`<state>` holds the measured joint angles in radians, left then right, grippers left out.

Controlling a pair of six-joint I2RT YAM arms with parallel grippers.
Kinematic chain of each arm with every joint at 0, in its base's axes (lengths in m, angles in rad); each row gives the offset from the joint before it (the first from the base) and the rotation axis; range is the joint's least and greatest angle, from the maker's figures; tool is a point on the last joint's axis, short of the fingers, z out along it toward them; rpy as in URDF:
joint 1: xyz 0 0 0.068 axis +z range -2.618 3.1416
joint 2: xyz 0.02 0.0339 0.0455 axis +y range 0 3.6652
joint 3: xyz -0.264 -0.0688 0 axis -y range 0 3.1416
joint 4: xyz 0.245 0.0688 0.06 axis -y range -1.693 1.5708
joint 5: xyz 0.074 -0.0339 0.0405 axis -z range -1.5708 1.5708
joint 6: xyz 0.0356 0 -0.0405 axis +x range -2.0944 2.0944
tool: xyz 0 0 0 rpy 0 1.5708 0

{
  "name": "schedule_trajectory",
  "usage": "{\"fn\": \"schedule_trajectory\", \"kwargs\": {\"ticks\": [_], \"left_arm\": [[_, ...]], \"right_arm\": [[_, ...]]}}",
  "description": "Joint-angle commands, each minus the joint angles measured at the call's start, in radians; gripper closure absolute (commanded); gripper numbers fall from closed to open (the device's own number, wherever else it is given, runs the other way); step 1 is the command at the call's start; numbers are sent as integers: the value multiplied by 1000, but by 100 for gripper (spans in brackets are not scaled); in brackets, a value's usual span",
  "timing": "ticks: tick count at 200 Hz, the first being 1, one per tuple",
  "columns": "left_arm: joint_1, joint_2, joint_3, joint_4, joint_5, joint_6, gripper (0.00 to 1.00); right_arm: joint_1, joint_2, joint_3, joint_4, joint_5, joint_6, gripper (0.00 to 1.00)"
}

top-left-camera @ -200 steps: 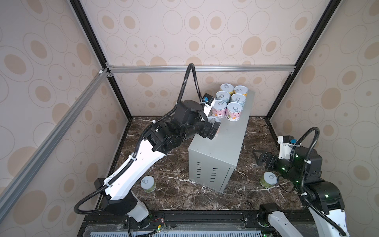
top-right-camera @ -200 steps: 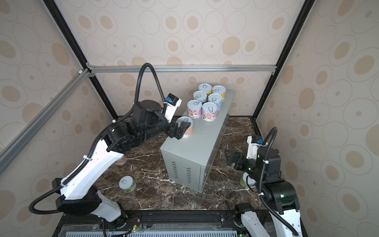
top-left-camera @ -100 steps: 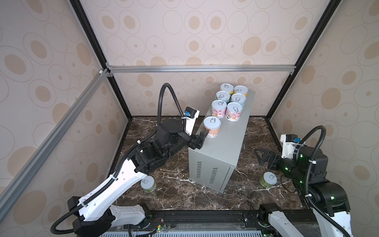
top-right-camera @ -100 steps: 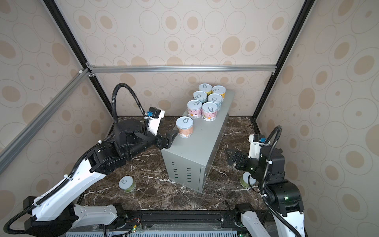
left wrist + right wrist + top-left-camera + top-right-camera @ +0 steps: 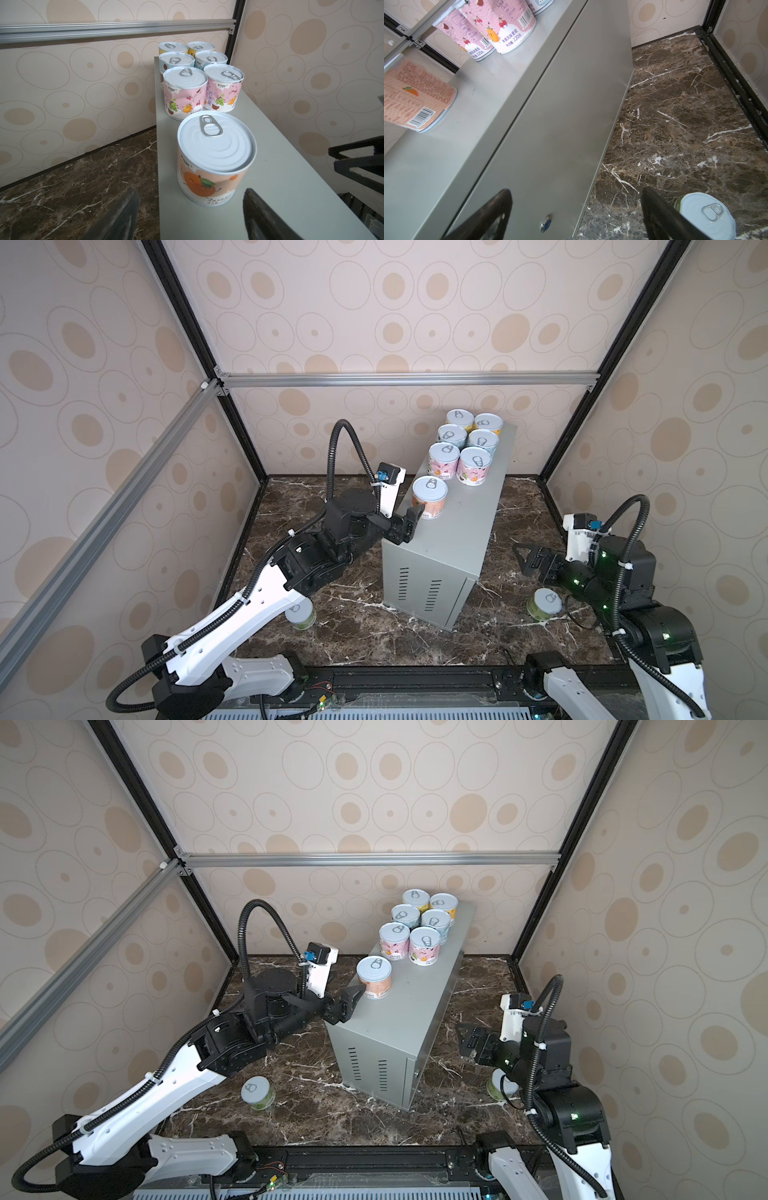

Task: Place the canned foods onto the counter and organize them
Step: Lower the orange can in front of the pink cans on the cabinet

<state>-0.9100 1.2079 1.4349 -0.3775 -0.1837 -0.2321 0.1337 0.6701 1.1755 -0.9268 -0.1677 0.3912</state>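
Left green can (image 5: 257, 1091): upright on the marble floor (image 5: 332, 1119), beside the left arm (image 5: 166, 1085), apart from the counter (image 5: 453, 543).
Right green can (image 5: 545, 603): upright on the floor, close under the right arm (image 5: 623, 572).
Right gripper (image 5: 524, 560): jaws wide apart, empty, level with the counter's long side, above the floor.
Left gripper (image 5: 409, 524): jaws apart, empty, at the counter's left edge. The salmon can (image 5: 430, 497) stands just ahead, untouched in the left wrist view.
Counter: pale-grey box, vent slots on the near end, seven cans on its flat top.
Salmon can: upright, alone, near the top's left edge.
Pink cans (image 5: 444, 460): pair side by side, just beyond it.
Pale blue cans (image 5: 451, 436): next pair, close behind the pink.
Yellow cans (image 5: 459, 419): farthest pair, by the back wall.
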Motion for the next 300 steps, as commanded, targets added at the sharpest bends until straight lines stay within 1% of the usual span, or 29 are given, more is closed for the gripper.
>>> {"fn": "schedule_trajectory", "kwargs": {"ticks": [1,44,93,147,209,300], "left_arm": [[-11,5,-13,62,-11,-37,23],[-10,45,-5,80,19,-62,26],[-11,83,-5,108,12,-97,33],[-10,131,19,124,8,-105,37],[-10,182,50,146,-22,-107,40],[-7,239,93,144,-45,-102,41]], "right_arm": [[4,1,-14,14,-10,-14,1],[5,-1,-23,19,-7,-21,1],[4,-7,-41,25,-6,-33,1],[4,-10,-51,31,-4,-43,1],[5,-28,-80,42,-1,-51,1],[5,-36,-102,53,2,-58,1]]}}
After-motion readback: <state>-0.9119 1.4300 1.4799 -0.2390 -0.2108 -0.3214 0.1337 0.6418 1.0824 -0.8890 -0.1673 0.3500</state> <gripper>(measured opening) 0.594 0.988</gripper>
